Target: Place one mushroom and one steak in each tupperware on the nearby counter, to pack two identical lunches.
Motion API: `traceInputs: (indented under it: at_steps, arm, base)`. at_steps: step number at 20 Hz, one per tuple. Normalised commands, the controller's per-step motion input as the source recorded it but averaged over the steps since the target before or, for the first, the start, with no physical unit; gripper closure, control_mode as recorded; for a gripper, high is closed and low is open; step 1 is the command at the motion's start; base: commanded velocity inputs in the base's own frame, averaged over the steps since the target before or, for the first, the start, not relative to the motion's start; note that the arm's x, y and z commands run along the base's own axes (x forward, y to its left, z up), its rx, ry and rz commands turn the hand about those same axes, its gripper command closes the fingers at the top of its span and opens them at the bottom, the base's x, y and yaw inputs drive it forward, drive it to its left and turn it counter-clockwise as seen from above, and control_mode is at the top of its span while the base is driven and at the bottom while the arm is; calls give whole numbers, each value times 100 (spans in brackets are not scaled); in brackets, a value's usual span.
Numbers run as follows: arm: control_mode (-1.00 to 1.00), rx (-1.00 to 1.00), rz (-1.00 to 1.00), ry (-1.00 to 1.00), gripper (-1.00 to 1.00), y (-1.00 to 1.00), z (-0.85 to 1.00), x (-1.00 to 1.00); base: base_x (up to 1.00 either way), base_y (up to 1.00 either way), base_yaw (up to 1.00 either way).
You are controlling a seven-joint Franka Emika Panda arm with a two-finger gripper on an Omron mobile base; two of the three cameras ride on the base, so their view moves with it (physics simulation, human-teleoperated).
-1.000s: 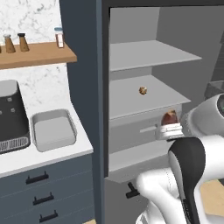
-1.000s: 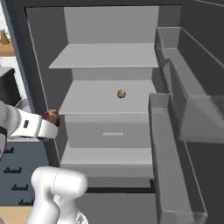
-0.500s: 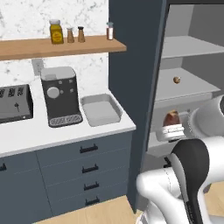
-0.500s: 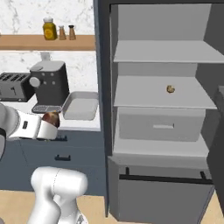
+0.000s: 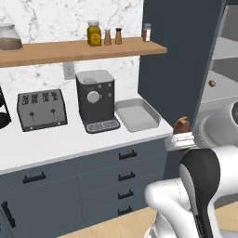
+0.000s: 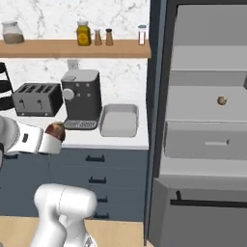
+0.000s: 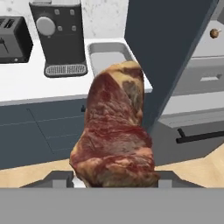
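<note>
My gripper [image 7: 113, 178] is shut on a raw red-brown steak [image 7: 116, 131], which stands up between the fingers. The same steak [image 5: 182, 124] sits at the left, near the coffee machine, in the right base view [image 6: 55, 131]. One pale grey tupperware [image 5: 137, 114] lies on the counter right of the coffee machine, and nothing shows inside it [image 6: 119, 119] [image 7: 107, 54]. A small brown mushroom [image 6: 222, 100] rests on a shelf of the open fridge [image 5: 212, 83] [image 7: 214, 33].
A black-and-grey coffee machine [image 5: 95, 100] and a toaster [image 5: 41, 109] stand left of the tub. Jars line the wooden wall shelf [image 5: 79, 49]. The dark fridge side panel [image 5: 181, 56] rises right beside the counter end, and a fridge drawer [image 6: 207, 142] sits below the mushroom.
Both base views have swung from the open fridge to the counter, so the base has moved. The steak stays in my gripper.
</note>
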Motion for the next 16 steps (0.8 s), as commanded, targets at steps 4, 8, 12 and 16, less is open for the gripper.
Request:
traceInputs:
  at_steps: [4,8,12,16]
  arm:
    - [100,0,0,0,100,0,0,0]
    - [100,0,0,0,100,0,0,0]
    - [100,0,0,0,100,0,0,0]
    - [100,0,0,0,100,0,0,0]
  base:
    - [72,37,-26]
    - [70,12,-20]
    - [68,7,-12]
    - [32,4,-4]
